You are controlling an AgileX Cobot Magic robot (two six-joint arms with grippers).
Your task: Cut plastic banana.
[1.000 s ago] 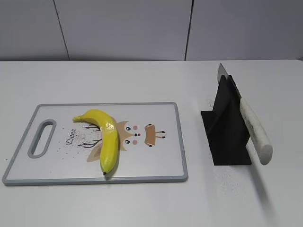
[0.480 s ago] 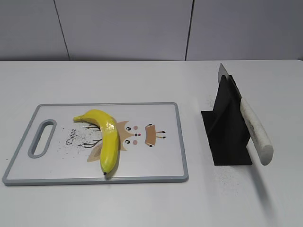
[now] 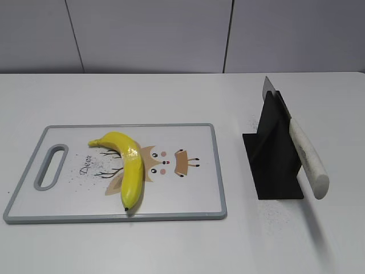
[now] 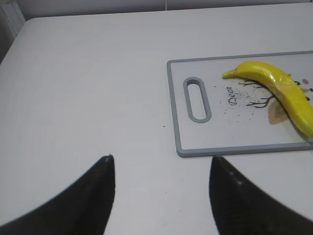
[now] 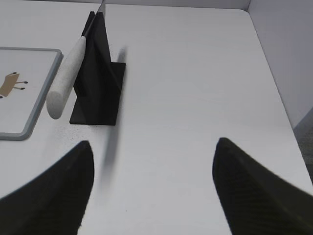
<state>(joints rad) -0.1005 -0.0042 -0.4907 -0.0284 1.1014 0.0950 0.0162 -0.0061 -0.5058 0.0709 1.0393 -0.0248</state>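
Nothing has moved since the earlier frames: the plastic banana [image 3: 128,167], the cutting board [image 3: 188,200] and the knife [image 3: 307,160] in its black stand [image 3: 274,154] lie exactly where they did a second ago, and neither arm shows in the exterior view. In the left wrist view the left fingers [image 4: 95,196] stand wide apart over bare white worktop [image 4: 88,88], holding nothing and touching nothing; the board's grey rim and its slotted handle [image 4: 197,99] lie ahead of the fingers and to their right, and the plastic banana rests on the board further right still, its dark stem tip pointing back toward the handle slot and its body curving off toward the picture's right edge. In the right wrist view the right fingers [image 5: 58,196] are likewise spread wide and empty, hovering over bare worktop with a broad gap between them. Ahead of the left-hand finger in that view stands the black stand, upright on its flat base, with the knife slotted through it: the blade rises beyond the stand and the pale speckled handle slopes down toward the fingers, its rounded butt hanging free above the worktop, well apart from either finger. The corner of the board shows just left of the stand, near it but not touching.
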